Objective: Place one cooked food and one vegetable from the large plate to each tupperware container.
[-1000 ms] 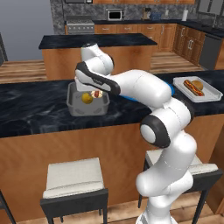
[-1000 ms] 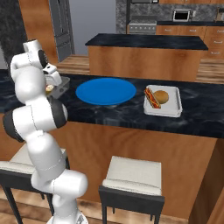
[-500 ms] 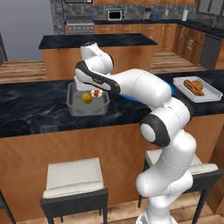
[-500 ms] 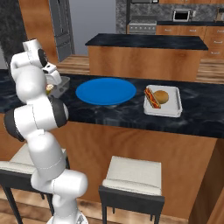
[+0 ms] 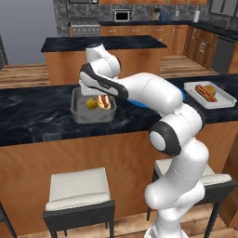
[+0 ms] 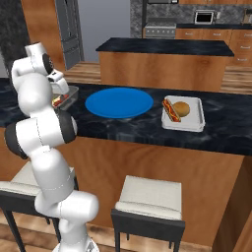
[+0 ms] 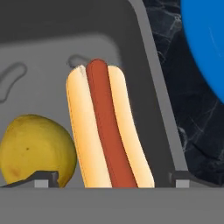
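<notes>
While the gripper [image 7: 111, 178] hangs low over the deep grey tub [image 5: 79, 110], its jaws stand wide apart, one dark tip at each side of the hot dog [image 7: 107, 127] lying in the tub, and neither tip is seen touching the bun. The jaws hold nothing. In the hand view the red sausage runs lengthwise in its pale bun, close along one wall of the tub, and the yellow-olive ball [image 7: 36, 150] lies just beside the bun on the other side; whether the two touch I cannot tell. One fingertip [image 7: 46, 178] stands in front of that ball.

In the left base view the tub sits on the dark counter [image 5: 32, 116] towards its left stretch, near the front edge, with the ball [image 5: 91, 103] and the hot dog [image 5: 103, 102] side by side inside it.

The large blue plate [image 6: 119, 103] lies on the counter between the tub [image 6: 70, 93] and the shallow pale tray [image 6: 193, 119], apart from both. The tray holds the second hot dog [image 6: 170, 109] along its left side and the golden-brown ball [image 6: 182, 108] just beside it.
</notes>
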Robot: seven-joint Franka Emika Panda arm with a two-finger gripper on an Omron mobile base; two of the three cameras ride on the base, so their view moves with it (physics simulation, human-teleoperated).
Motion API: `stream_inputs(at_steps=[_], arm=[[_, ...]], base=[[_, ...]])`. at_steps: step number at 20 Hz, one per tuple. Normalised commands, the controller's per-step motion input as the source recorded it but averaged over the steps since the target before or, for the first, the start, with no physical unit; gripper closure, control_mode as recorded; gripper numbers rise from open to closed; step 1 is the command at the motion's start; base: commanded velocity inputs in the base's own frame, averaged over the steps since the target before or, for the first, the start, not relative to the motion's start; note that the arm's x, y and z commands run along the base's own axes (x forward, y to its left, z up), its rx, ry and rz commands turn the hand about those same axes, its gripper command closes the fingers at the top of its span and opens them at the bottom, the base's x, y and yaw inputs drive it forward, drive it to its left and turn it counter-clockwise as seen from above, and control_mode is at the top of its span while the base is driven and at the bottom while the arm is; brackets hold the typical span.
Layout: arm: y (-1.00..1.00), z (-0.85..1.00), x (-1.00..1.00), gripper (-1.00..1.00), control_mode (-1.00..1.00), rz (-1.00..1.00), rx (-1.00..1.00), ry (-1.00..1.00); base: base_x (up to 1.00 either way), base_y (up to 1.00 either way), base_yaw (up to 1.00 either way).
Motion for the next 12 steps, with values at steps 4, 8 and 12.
stream_inputs(at_steps=[4,8,12], arm=[[-0.01,0.2,0.0,-1.0,-1.0,0.0,0.0,0.0],[-0.36,0.39,-0.13,-1.0,-1.0,0.0,0.0,0.0],[-0.89,0.13,-0.4,-1.0,-1.0,0.0,0.0,-0.03]], base=[[0.0,0.0,0.0],[0.0,0.0,0.0],[0.0,0.0,0.0]])
